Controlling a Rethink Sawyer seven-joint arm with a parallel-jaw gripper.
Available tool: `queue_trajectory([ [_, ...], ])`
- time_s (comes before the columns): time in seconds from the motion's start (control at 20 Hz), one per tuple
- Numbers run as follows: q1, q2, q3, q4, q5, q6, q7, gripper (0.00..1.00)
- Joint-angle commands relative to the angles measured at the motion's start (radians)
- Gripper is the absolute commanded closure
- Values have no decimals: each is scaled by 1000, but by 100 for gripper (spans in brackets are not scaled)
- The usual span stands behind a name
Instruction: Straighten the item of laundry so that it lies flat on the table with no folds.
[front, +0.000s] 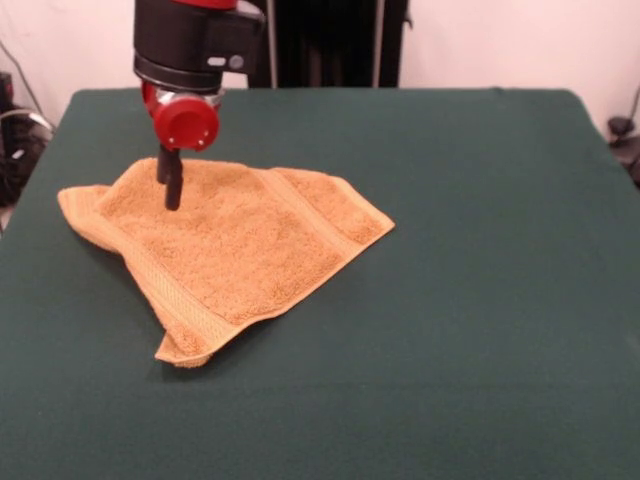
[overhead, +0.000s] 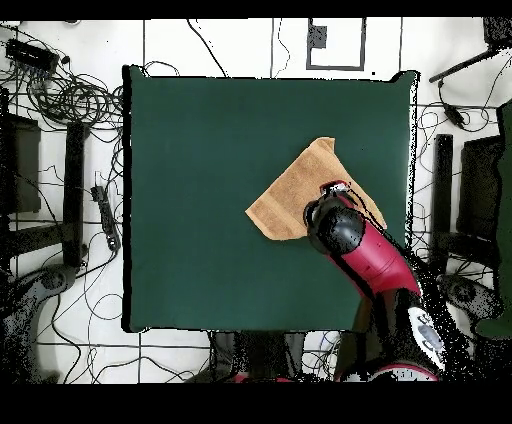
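One gripper (front: 170, 185), fingers wide open, tips above folded towel (front: 235, 250), nothing visibly held.

**Green table, one towel on it**

Large rectangular table (front: 470, 330) covered in dark green felt-like cloth, seen edge to edge in the overhead view (overhead: 190, 200). Lying directly on it, a single golden-orange terry towel (front: 235, 250), far smaller than the surface. In the front view, placed toward 10 o'clock from the table's centre; in the overhead view (overhead: 290, 195), toward 3 o'clock. Not flat: irregular outline, one corner pointing to 3 o'clock in the front view, another curled under at 6 o'clock, a woven band across the upper right part. Woven border band running along the lower left edge. Rest of the cloth bare green.
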Motion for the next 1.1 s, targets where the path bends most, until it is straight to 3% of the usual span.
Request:
queue_trajectory([
  [0.05, 45, 12, 128, 85, 61, -14, 240, 0],
  [0.6, 63, 18, 106, 91, 67, -34, 249, 0],
  [0.75, 114, -25, 39, 128, 88, 46, 268, 0],
  [0.85, 176, -66, -44, 145, 99, 176, 293, 0],
  [0.95, 194, -84, -68, 162, 103, 203, 297, 0],
  [1.1, 172, -91, -40, 219, 110, 141, 281, 0],
])
